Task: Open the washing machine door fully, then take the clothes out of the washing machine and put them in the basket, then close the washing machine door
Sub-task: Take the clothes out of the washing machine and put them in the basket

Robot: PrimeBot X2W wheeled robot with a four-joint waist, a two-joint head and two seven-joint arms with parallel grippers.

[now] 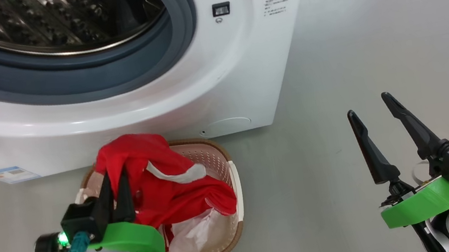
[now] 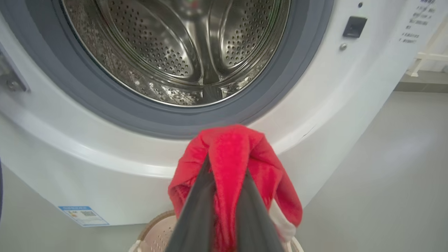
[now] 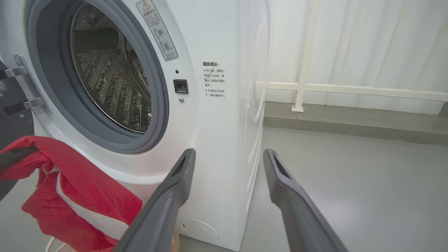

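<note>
I've got left gripper point(image 1: 115, 180) clamped on the clothes point(image 1: 167, 189) over the basket point(image 1: 224, 155) | right gripper point(image 1: 366, 104) wide apart, holding nothing

I see a smooth, pale grey floor point(image 1: 375, 52). A white washing machine point(image 1: 248, 50) stands on it. A cream perforated basket point(image 1: 213, 157) with a brown rim sits on the floor just before the machine's base.

Chinese notice point(image 3: 214, 79) headed "温馨提示" and warning-triangle sticker point(image 3: 157, 29) on the washing machine point(image 3: 210, 140) front
</note>
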